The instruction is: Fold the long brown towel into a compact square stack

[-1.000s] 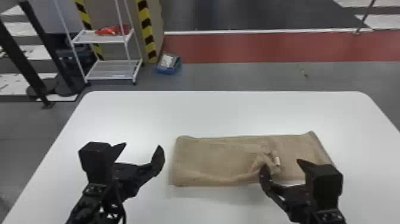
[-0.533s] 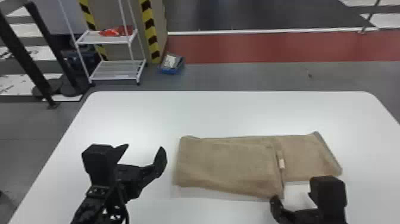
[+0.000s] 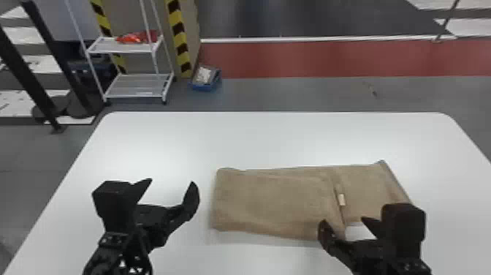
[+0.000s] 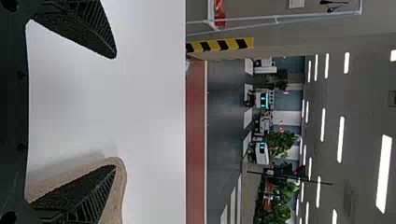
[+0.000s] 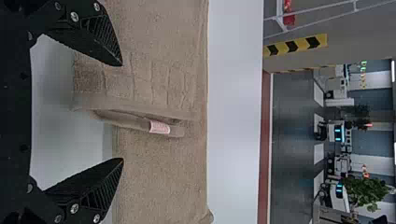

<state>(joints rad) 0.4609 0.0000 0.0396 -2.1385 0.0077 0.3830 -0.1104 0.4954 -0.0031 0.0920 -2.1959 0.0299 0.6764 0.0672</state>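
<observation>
A long brown cloth towel (image 3: 270, 201) is lying part-folded on a white table (image 3: 255, 139). The black left gripper (image 3: 171, 181) and black right gripper (image 3: 342, 220) are hanging wide open, empty, likely for pinching another edge.

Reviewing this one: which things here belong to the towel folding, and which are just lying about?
Folding job:
- brown towel
- white table under it
- left gripper
- right gripper

Just lying about:
- white rack
- red item on its upper shelf
- blue box on the floor
</observation>
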